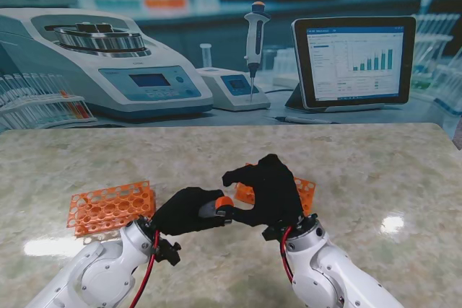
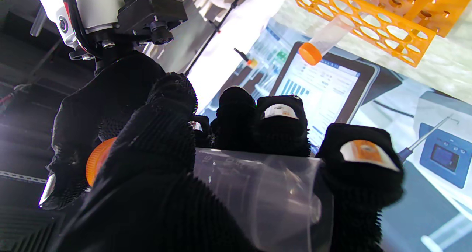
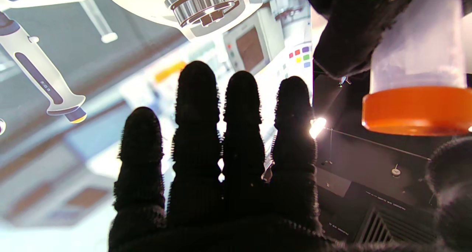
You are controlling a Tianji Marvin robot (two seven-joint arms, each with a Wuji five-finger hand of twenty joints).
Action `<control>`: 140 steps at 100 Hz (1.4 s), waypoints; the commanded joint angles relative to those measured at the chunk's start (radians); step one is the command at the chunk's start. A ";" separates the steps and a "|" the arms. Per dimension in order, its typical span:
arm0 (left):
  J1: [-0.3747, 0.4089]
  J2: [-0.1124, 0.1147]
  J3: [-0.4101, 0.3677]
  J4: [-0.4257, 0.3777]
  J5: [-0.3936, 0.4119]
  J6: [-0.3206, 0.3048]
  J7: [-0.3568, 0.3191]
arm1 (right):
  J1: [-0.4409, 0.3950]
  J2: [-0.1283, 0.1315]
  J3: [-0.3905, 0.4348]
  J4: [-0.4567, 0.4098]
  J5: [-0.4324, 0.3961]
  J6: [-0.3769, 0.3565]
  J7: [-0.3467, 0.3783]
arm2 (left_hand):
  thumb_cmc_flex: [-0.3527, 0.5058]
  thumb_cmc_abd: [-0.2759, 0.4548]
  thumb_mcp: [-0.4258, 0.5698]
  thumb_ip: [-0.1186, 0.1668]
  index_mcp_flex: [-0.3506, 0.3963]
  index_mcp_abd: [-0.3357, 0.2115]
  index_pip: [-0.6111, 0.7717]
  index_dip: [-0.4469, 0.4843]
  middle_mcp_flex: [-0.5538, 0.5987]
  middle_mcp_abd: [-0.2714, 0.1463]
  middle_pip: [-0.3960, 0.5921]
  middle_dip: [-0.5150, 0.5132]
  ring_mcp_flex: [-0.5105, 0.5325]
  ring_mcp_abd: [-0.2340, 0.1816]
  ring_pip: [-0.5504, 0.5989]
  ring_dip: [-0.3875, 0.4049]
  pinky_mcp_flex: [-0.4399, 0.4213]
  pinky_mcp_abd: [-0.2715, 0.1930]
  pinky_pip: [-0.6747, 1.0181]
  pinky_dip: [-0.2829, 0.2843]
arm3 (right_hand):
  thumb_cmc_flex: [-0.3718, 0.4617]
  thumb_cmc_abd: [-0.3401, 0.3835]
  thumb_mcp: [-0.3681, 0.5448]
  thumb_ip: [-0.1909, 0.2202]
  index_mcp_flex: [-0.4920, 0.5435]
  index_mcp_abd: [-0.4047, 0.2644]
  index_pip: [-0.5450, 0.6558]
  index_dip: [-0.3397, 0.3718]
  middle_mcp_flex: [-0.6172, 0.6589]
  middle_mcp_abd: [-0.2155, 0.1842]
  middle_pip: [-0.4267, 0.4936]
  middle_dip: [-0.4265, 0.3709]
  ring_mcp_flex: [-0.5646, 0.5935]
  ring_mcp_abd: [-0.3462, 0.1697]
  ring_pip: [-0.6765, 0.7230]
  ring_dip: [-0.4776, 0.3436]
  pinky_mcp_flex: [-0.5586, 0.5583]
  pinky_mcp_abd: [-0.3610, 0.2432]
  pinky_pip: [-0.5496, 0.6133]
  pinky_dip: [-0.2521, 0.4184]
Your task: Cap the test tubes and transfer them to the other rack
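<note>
Two black-gloved hands meet mid-table, nearer the robot. L hand (image 1: 186, 210) has its fingers (image 2: 280, 134) wrapped round a clear test tube (image 2: 258, 193), gripping it sideways w/ the orange cap (image 1: 224, 202) end pointing toward 3 o'clock. R hand (image 1: 271, 191) sits just beside it at 3 o'clock; thumb curls in at the cap, all four fingers straight and spread, so it looks partly open. Can't tell if it's touching the cap. Two orange racks on the marble table (image 1: 375, 178): left rack (image 1: 112, 207) at 9 o'clock of the hands, right rack (image 1: 307, 187) mostly hidden behind R hand, approx 2 o'clock. L wrist cam shows another capped tube (image 2: 326, 38) standing in a rack.
</note>
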 commanded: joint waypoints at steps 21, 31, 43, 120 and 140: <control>0.005 -0.001 0.001 -0.008 0.002 -0.002 -0.001 | -0.048 0.014 0.029 -0.041 -0.053 -0.041 -0.015 | 0.028 0.031 0.008 -0.006 0.027 -0.064 0.085 0.065 -0.016 -0.037 -0.004 -0.005 -0.005 -0.020 -0.005 -0.010 0.021 -0.063 0.110 -0.002 | 0.086 -0.054 0.024 0.023 -0.081 0.019 -0.045 -0.042 -0.050 0.016 -0.067 -0.044 -0.021 -0.004 -0.068 -0.015 0.005 -0.020 -0.005 -0.015; 0.005 -0.001 0.002 -0.009 0.002 -0.002 -0.001 | -0.059 0.020 0.035 -0.050 -0.071 -0.057 -0.019 | 0.028 0.030 0.008 -0.007 0.027 -0.064 0.085 0.065 -0.015 -0.038 -0.003 -0.005 -0.005 -0.020 -0.005 -0.010 0.021 -0.063 0.110 -0.002 | 0.161 -0.098 0.018 0.027 -0.093 0.020 -0.052 -0.053 -0.058 0.014 -0.076 -0.050 -0.018 -0.010 -0.076 -0.015 0.027 -0.036 -0.006 -0.021; 0.005 -0.001 0.003 -0.009 0.002 -0.002 -0.001 | -0.065 0.024 0.037 -0.054 -0.084 -0.075 -0.019 | 0.028 0.030 0.008 -0.007 0.027 -0.064 0.085 0.065 -0.015 -0.038 -0.003 -0.005 -0.005 -0.020 -0.005 -0.010 0.021 -0.063 0.110 -0.002 | 0.264 -0.151 -0.004 0.032 -0.115 0.015 -0.067 -0.069 -0.074 0.019 -0.092 -0.059 -0.016 -0.015 -0.089 -0.014 0.054 -0.050 -0.006 -0.027; 0.008 0.000 0.003 -0.014 0.005 -0.008 -0.001 | -0.037 0.048 0.007 -0.053 -0.129 -0.184 0.044 | 0.029 0.029 0.010 -0.007 0.026 -0.063 0.085 0.066 -0.017 -0.037 -0.004 -0.004 -0.006 -0.019 -0.005 -0.010 0.019 -0.063 0.109 -0.001 | 0.712 -0.312 0.067 -0.013 -0.153 -0.054 0.018 -0.172 -0.076 0.017 -0.081 -0.022 0.098 -0.067 -0.089 -0.007 0.232 -0.118 0.031 -0.061; 0.011 -0.001 0.002 -0.017 0.009 -0.011 0.001 | -0.031 0.058 0.009 -0.052 -0.147 -0.243 0.071 | 0.031 0.026 0.012 -0.006 0.027 -0.063 0.085 0.066 -0.017 -0.036 -0.003 -0.003 -0.008 -0.017 -0.005 -0.009 0.017 -0.063 0.108 -0.001 | 0.780 -0.328 0.105 -0.025 -0.157 -0.070 0.112 -0.210 -0.043 0.016 -0.097 0.055 0.124 -0.083 -0.076 -0.005 0.290 -0.128 0.024 -0.088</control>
